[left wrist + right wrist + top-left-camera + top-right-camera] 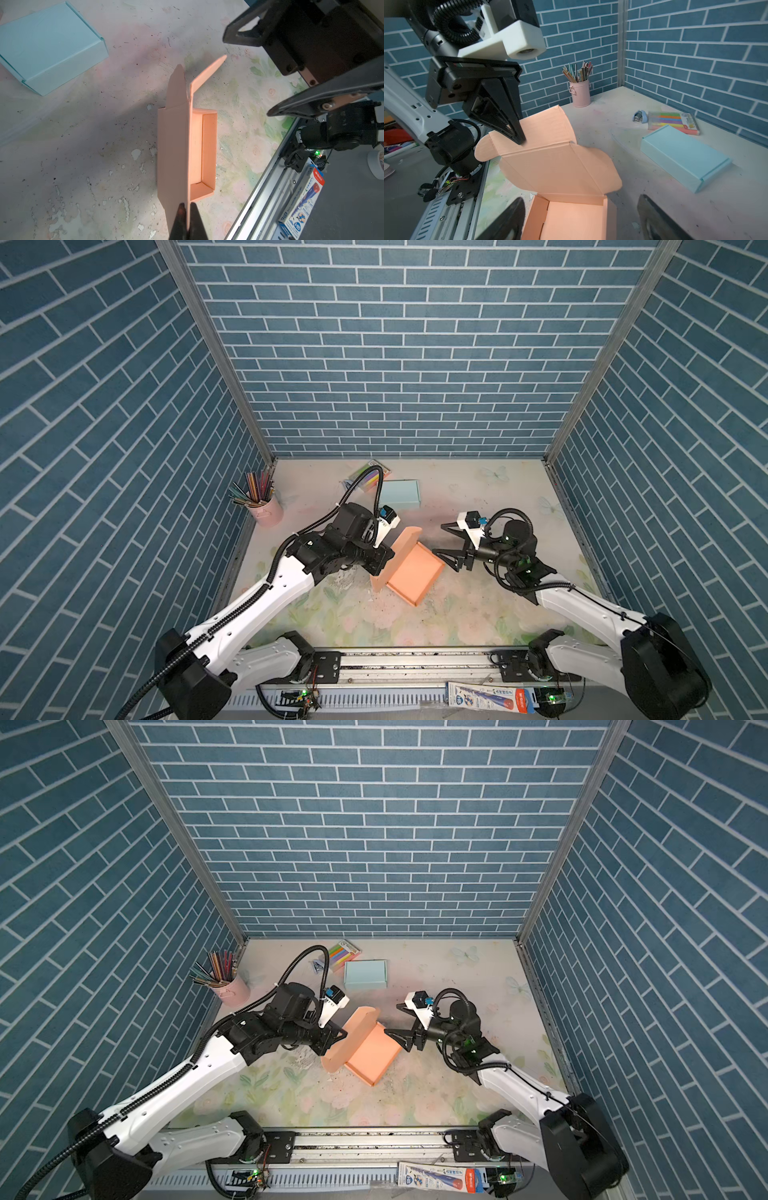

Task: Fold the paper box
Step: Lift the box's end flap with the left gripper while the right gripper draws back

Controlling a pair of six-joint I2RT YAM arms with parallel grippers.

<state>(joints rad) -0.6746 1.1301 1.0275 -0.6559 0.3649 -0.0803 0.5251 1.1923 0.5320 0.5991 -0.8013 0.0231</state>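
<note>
Tabletop (83, 135): left gripper (187, 209) tight on box lid (174, 145)

Left arm (270, 601) and right arm (582, 608) wear white shells with black joints; ribbed black cables (443, 20) trail behind black triangular fingers (500, 118).

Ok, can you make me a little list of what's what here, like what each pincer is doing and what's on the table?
Orange box: tray open, lid standing up
Left pincer: shut on the lid's edge
Right pincer: open, holding nothing, beside the tray
Blue box: closed, farther back on the table
Pink cup: full of pencils, back left
Folding: not finished
</note>
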